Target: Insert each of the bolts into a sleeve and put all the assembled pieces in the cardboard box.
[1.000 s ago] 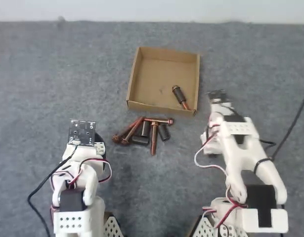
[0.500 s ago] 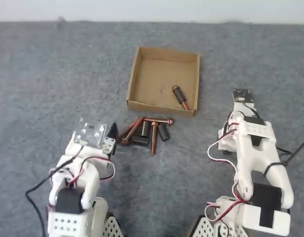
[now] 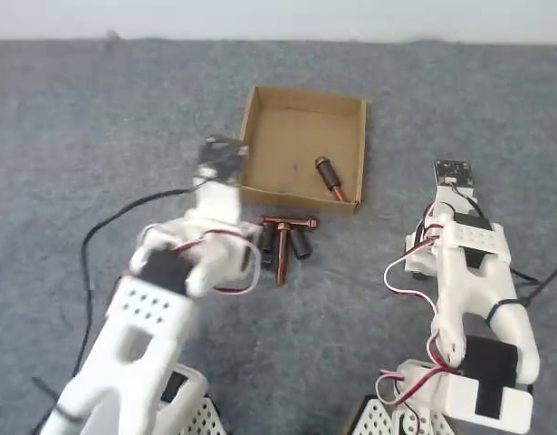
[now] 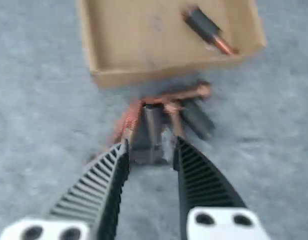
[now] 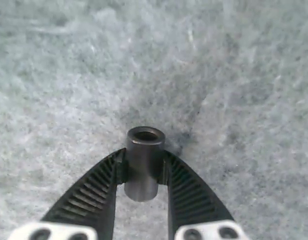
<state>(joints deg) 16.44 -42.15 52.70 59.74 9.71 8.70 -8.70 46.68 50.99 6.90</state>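
Several copper bolts [image 4: 176, 95] and black sleeves [image 4: 152, 125] lie heaped on the grey carpet just in front of the cardboard box [image 4: 159, 75]. My left gripper [image 4: 151, 147] is open just over the near side of the heap, its fingertips on either side of one sleeve's near end. From above, the left arm [image 3: 210, 227] stretches over the left part of the heap [image 3: 285, 237]. One assembled piece [image 3: 331, 178] lies in the box [image 3: 296, 197]. My right gripper [image 5: 143, 156] is shut on an upright black sleeve [image 5: 143, 165] above bare carpet, right of the box.
The grey carpet [image 3: 97, 118] stretches around the box on all sides. A white wall edge runs along the far side. The right arm [image 3: 464, 254] stands right of the heap, with a black cable [image 3: 545, 267] beside it.
The left arm has swung to the right out over the heap, covering the leftmost bolts. The right arm drew away from the box to the right, then held still.
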